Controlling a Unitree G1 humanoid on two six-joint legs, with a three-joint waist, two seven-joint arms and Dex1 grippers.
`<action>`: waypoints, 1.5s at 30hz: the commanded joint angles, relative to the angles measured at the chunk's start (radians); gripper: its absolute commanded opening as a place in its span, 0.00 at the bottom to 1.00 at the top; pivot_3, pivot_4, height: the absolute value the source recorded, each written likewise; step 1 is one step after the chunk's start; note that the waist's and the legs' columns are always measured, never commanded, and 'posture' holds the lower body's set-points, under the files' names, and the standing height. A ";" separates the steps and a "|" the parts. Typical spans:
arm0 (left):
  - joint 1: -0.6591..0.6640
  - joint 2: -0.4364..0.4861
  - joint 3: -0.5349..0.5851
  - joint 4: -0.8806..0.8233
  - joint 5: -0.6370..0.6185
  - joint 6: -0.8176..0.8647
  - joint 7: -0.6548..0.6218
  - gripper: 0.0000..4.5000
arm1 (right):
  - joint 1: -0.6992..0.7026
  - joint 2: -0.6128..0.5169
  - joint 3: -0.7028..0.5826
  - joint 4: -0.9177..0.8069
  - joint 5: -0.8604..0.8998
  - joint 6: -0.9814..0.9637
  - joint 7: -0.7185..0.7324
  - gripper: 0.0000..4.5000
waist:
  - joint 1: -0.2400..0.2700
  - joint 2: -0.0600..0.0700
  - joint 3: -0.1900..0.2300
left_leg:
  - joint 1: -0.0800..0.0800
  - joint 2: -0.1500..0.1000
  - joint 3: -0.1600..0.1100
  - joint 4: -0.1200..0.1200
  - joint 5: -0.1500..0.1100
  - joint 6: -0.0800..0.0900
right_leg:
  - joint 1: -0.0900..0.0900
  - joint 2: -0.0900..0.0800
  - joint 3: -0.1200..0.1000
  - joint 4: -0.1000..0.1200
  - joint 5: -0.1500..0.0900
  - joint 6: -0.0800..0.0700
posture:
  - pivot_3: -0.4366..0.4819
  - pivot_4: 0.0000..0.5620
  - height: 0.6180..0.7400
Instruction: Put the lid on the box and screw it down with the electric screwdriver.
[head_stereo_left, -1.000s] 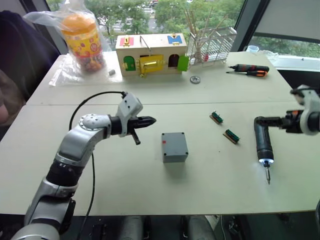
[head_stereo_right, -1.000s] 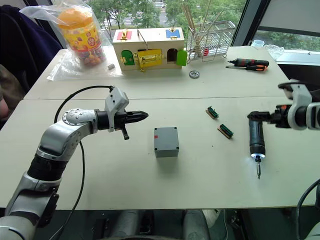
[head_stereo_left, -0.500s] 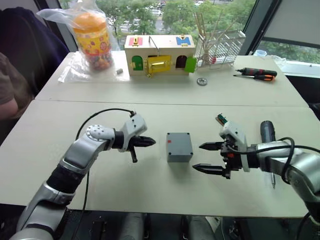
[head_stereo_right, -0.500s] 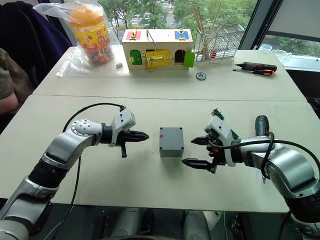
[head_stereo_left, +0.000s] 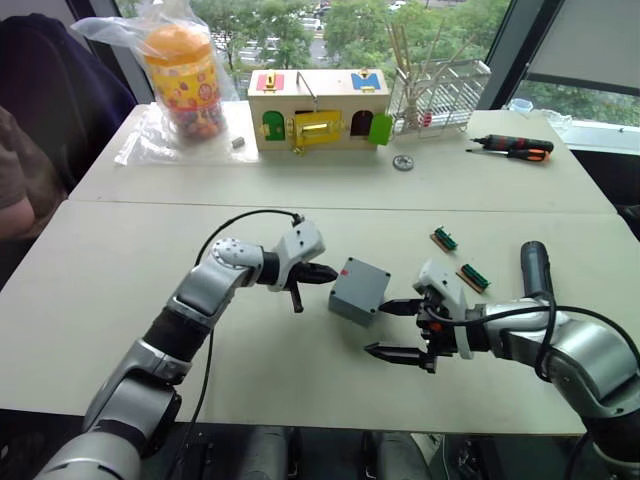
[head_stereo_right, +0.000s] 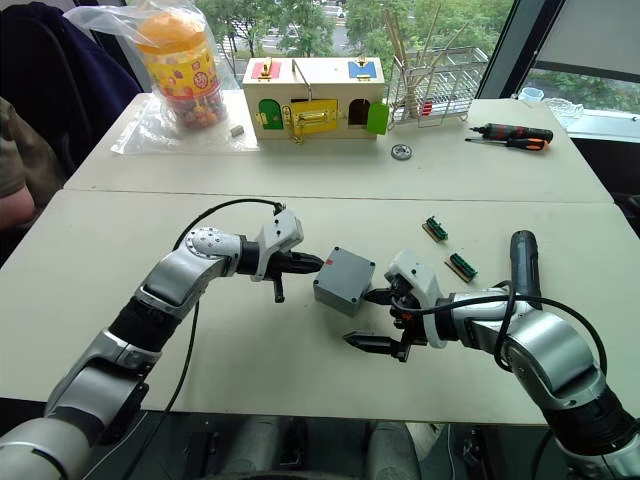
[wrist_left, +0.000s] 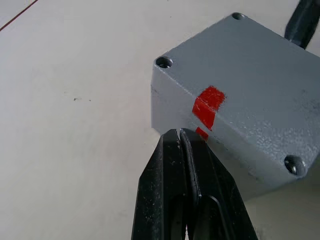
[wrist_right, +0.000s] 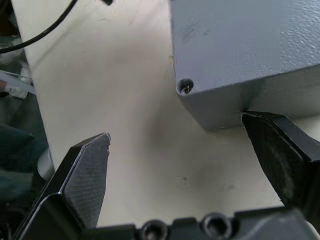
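pale table (head_stereo_left: 90, 290), grey box (head_stereo_left: 358, 290), elec. screwdriver (head_stereo_left: 534, 272)

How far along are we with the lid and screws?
Done: the lid looks seated on the box, though its corner holes look empty.
In hand: the box is being squared up. The shut left gripper presses its red-marked side, and one finger of the open right gripper touches the far side.
Left: all the screwing. The electric screwdriver lies unheld on the table.
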 joint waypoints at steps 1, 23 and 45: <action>-0.023 -0.002 0.011 0.019 0.057 -0.060 0.040 0.00 | 0.004 -0.006 -0.055 -0.071 0.031 0.016 -0.030 0.99 | -0.001 0.000 0.000 | 0.000 0.000 0.000 0.000 0.000 0.000 | 0.000 0.000 0.000 0.000 0.000 0.000 | 0.48 0.27 0.72; 0.266 0.128 0.127 -0.415 -0.168 0.256 0.038 0.00 | -0.059 0.002 -0.012 0.274 -0.214 -0.363 0.117 0.99 | -0.003 -0.001 0.000 | 0.001 0.001 0.000 0.000 0.000 0.000 | 0.000 0.000 0.001 0.000 0.000 0.000 | 0.48 0.27 0.72; 0.197 0.098 0.100 -0.286 -0.112 0.165 0.009 0.00 | 0.055 -0.017 -0.089 0.076 -0.125 -0.198 0.099 0.99 | 0.000 -0.001 0.000 | 0.001 0.000 0.000 0.000 0.000 0.000 | 0.001 0.000 0.000 0.000 0.000 0.000 | 0.48 0.27 0.72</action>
